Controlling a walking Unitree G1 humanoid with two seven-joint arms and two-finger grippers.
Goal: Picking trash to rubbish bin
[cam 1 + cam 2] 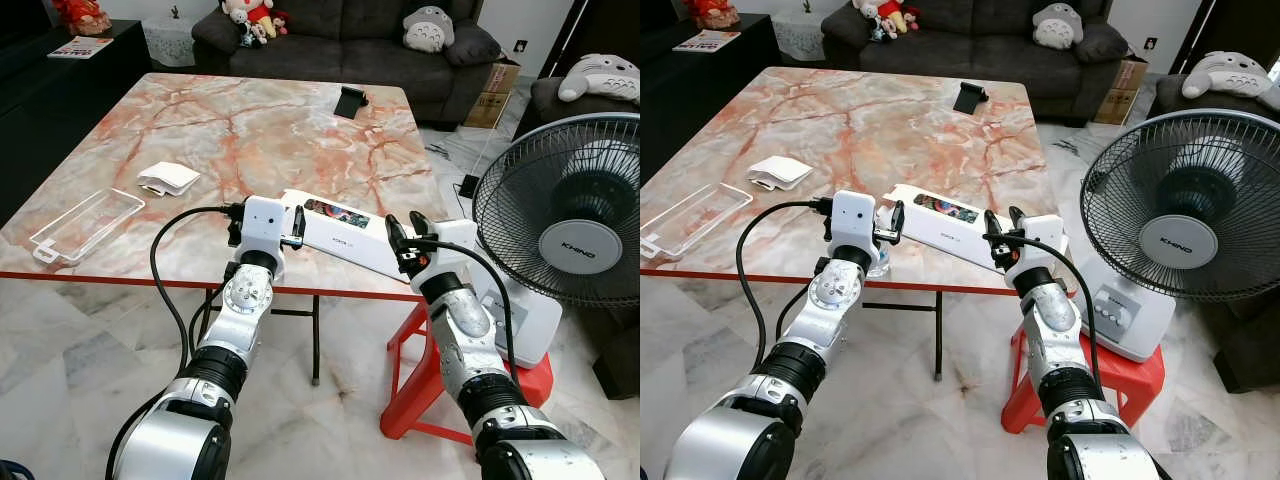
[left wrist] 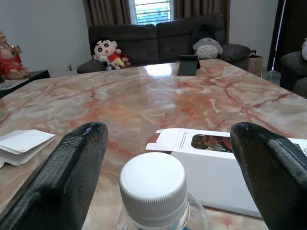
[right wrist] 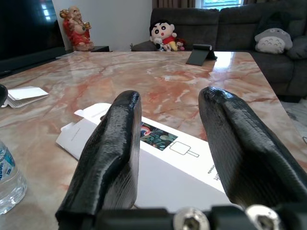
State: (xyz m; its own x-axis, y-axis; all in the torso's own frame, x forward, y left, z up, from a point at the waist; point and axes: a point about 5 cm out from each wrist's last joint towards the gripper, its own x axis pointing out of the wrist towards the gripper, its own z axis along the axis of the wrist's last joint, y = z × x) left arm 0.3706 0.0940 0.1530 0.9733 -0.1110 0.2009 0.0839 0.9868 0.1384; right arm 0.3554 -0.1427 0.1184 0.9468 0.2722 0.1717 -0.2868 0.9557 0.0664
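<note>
A clear plastic bottle with a white cap (image 2: 152,184) stands at the marble table's (image 1: 200,120) front edge. My left gripper (image 1: 268,222) is open right in front of it, one finger (image 2: 72,177) on each side of the cap, not touching. A long white box (image 1: 345,235) lies just right of the bottle. My right gripper (image 1: 407,232) is open at the box's (image 3: 163,163) near right end, its fingers (image 3: 112,158) above the box. The bottle (image 3: 7,177) also shows at the edge of the right wrist view.
A folded white paper pack (image 1: 168,178) and a clear plastic tray (image 1: 85,222) lie on the table's left side; a black stand (image 1: 350,102) sits at its far side. A fan (image 1: 575,225) on a red stool (image 1: 420,380) stands close on the right. A sofa (image 1: 350,30) is behind.
</note>
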